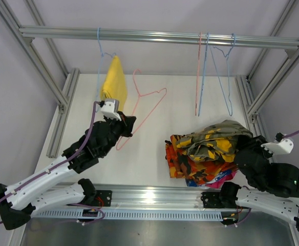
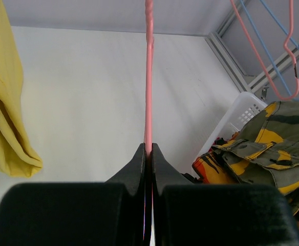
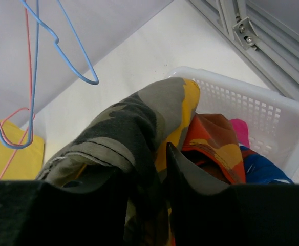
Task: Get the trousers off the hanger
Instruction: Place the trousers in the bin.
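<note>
Plain yellow trousers (image 1: 114,82) hang from a blue hanger (image 1: 101,48) on the top rail. My left gripper (image 1: 129,125) is shut on a bare pink hanger (image 1: 142,105), whose wire runs straight up from the fingertips (image 2: 148,149). Camouflage trousers (image 1: 216,141) lie on top of the pile at the right. My right gripper (image 3: 147,159) stands open at that pile. A fold of the camouflage cloth (image 3: 129,128) still lies between its fingers and covers the left one. Under it show orange-red trousers (image 3: 211,136), pink cloth (image 3: 239,130) and blue cloth (image 3: 262,169).
The pile sits in a white slotted basket (image 3: 252,110) at the right of the table. Empty pink and blue hangers (image 1: 198,77) hang from the rail (image 1: 154,36) at the back right. Aluminium frame posts (image 1: 57,97) stand on both sides.
</note>
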